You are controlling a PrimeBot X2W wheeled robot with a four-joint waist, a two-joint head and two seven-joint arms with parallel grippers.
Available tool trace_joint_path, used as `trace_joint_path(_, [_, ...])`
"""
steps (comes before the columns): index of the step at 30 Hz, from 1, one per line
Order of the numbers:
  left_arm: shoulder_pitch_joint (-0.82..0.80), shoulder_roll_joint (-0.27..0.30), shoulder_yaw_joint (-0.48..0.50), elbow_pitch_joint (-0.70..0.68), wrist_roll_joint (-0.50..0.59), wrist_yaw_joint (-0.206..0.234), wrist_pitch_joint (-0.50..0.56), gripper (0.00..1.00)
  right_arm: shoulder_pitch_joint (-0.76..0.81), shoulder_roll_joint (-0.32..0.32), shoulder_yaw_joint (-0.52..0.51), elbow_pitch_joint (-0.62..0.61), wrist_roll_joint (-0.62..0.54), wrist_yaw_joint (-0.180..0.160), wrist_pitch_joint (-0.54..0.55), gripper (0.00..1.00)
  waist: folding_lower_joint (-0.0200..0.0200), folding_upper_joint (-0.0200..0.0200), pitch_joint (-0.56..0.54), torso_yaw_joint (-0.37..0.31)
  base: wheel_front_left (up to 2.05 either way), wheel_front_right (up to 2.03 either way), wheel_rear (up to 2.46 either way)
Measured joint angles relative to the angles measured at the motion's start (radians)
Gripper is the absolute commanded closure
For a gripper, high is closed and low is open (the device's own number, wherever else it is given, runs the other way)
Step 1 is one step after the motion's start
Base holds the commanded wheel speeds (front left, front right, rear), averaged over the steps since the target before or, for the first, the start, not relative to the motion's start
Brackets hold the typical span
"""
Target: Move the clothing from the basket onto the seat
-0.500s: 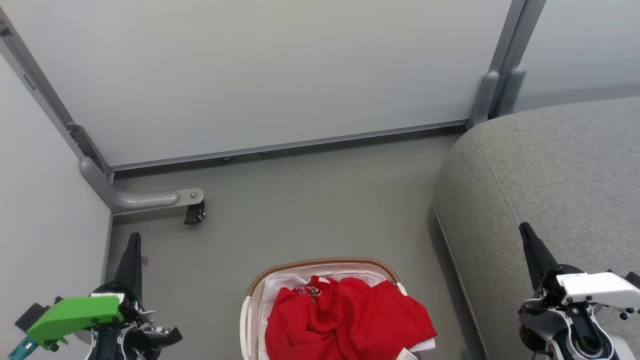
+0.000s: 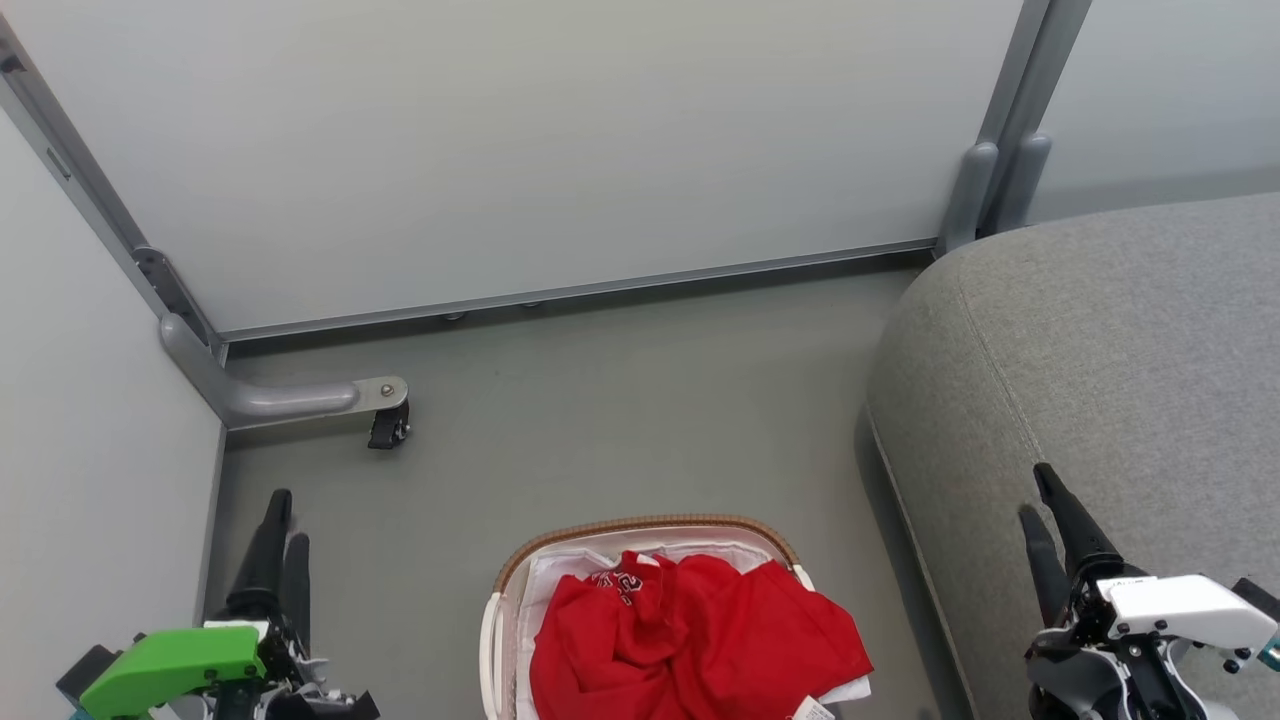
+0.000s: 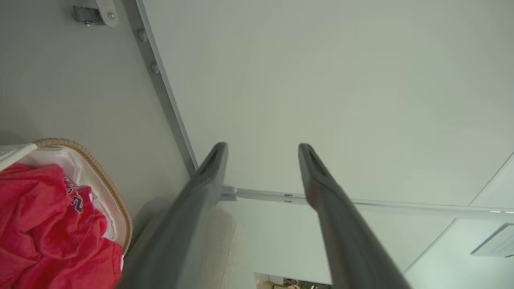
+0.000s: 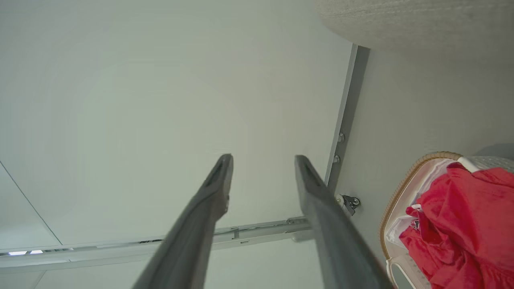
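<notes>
At 6 o'clock in your head view sits one heap of red clothing [image 2: 690, 640], bunched up inside the basket [image 2: 640, 524]. You cannot count the garments in it. White lettering [image 2: 622, 580] shows at the heap's 11 o'clock edge, and one white care label [image 2: 812, 710] pokes out at its 5 o'clock corner. At 4 o'clock the cloth spills over the rim. You have one basket, with a brown woven rim and a white liner [image 2: 560, 575] showing along the 12 o'clock side of the heap. It stands on the grey floor [image 2: 600, 420].

One light grey seat [image 2: 1100, 350] fills the 3 o'clock side, just beside the basket, and no clothing lies on it.

You have two grippers, and neither touches the cloth. The left gripper [image 2: 288, 518] is at 8 o'clock over bare floor, and the heap lies toward 4 o'clock from its tips. The right gripper [image 2: 1033, 492] is at 4 o'clock over the seat's edge, and the heap lies toward 8 o'clock from it. Both stand well apart from the basket. Each wrist view shows a clear gap between that gripper's fingers with nothing held. The clothing is at 8 o'clock in the left wrist view and at 4 o'clock in the right wrist view.

Half a second ago each gripper showed a single finger edge-on in the head view. Now both show two fingers apart, and both sit lower in the frame. The clothing, basket and seat have not shifted.

At 12 o'clock a pale wall panel [image 2: 550, 150] closes off the floor, and one black castor [image 2: 388, 425] sits between 8 and 9 o'clock.
</notes>
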Motion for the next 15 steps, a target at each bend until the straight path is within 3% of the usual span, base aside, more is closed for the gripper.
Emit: trace_joint_path(15, [0.006,0.000,-0.073,-0.006,0.064,0.000,-0.071,0.00,0.007,0.001,0.001,0.003,-0.124,0.000,-0.071,0.00,0.0000,0.0000,0.001,0.000,0.00,0.00,0.00])
